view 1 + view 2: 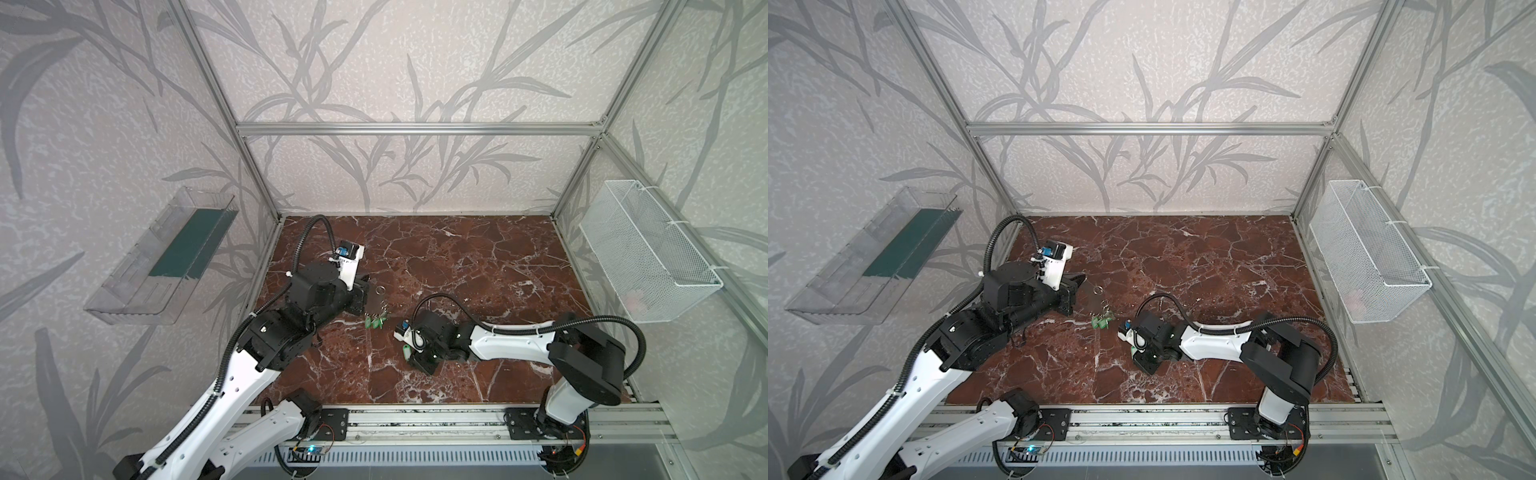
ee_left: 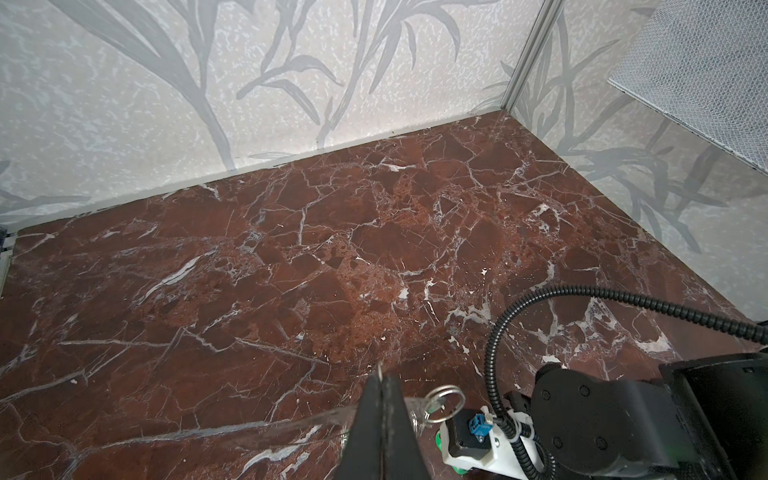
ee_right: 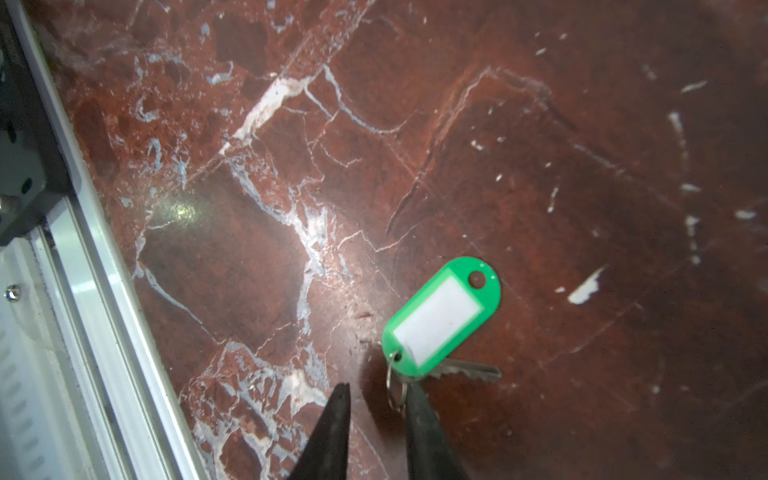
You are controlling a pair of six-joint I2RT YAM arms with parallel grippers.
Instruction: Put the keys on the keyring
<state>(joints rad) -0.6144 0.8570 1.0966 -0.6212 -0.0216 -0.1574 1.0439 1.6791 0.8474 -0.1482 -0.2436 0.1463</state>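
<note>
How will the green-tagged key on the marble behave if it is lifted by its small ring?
Probably floppy: the green tag and the key join only through the small ring, so both should dangle and swing. It looks light. The thin ring may slip from the right gripper, whose jaws stand apart.

The table (image 1: 457, 270) is patterned as red-brown marble, crossed by white veins. The walls (image 1: 374, 62) are covered in pale grey paper printed with darker grey leaves. The keys (image 3: 469, 371) are silver, and a bright green tag (image 3: 442, 318) with a white label is fastened on. The keyring (image 2: 299, 432) is seen as silver. The basket (image 1: 648, 253) is made of white mesh. The arms (image 1: 511, 340) are coloured white and black; the jaws are black.
</note>
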